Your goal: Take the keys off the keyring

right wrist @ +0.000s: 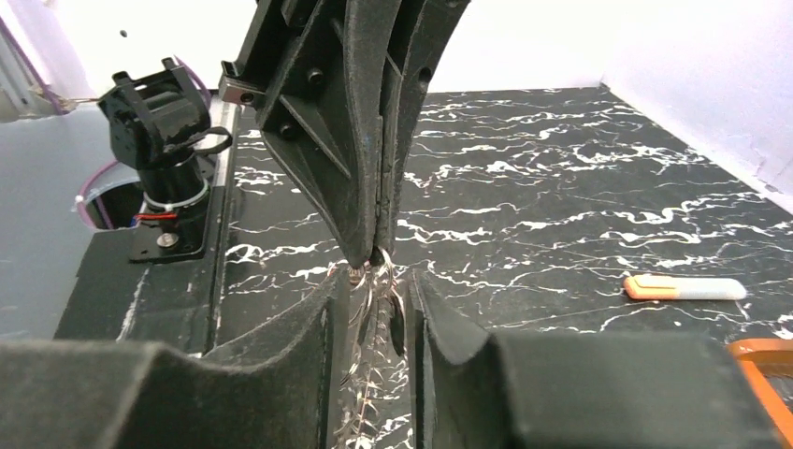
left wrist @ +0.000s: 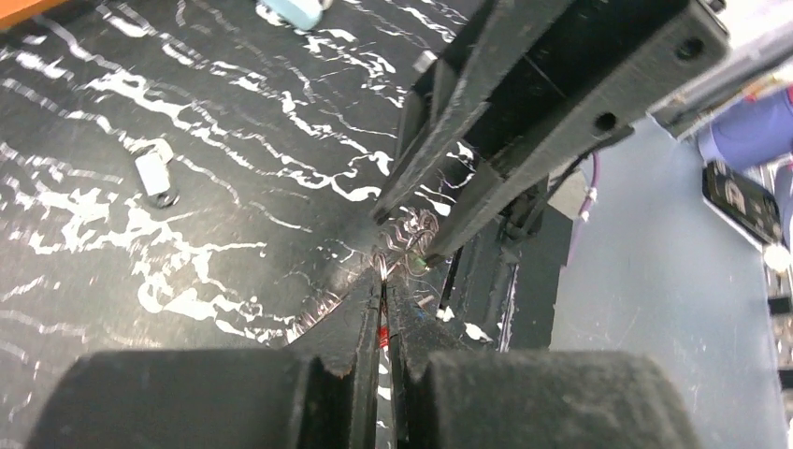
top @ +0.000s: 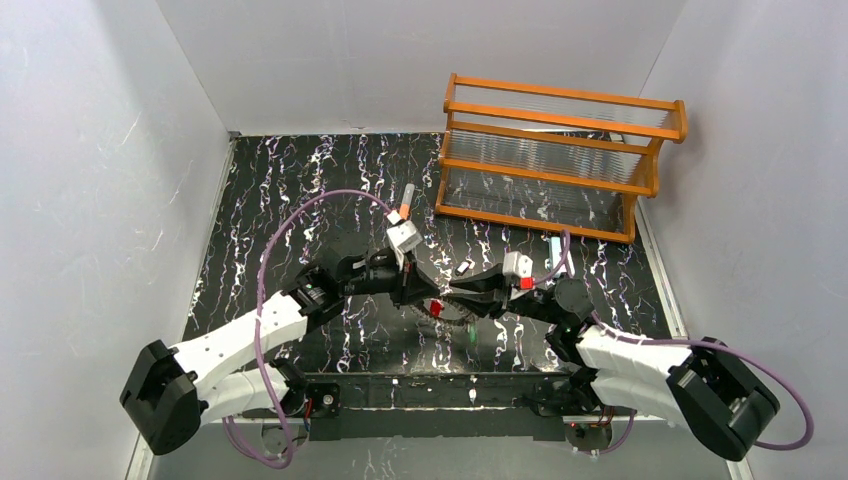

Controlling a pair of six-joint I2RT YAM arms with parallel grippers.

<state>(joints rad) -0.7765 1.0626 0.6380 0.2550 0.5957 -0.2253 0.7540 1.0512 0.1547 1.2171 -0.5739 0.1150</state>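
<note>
Most of the keyring (left wrist: 412, 232) is hidden. From above, the two hands meet over it near the middle of the worktop (top: 268, 215), and a dark toothed arc shows under them. In the left wrist view it is a tangle of bright wire coils at the fingertips.

The left hand (left wrist: 385, 276) is clenched on the keyring's rim, its fingers pressed together with no gap. The red key (left wrist: 382, 338) shows plainly just below them from above. The right hand (right wrist: 379, 281) is released. Its fingers stand apart on either side of the ring's wire, and I cannot tell whether either one touches it.

The dark-and-white key (top: 464, 267) lies loose on the worktop just beyond the hands, apart from the ring. A faint green piece (top: 470, 338), probably the green key, sits on the near side of the hands. It is too small and blurred to tell more.

An orange-and-grey tube (top: 405, 206) lies further back, left of centre. A pale clip (top: 552, 245) lies to the right, in front of the orange rack (top: 560, 150), which fills the far right corner against the walls. The far left of the worktop is open marbled surface. White walls close in the left, right and far sides.
</note>
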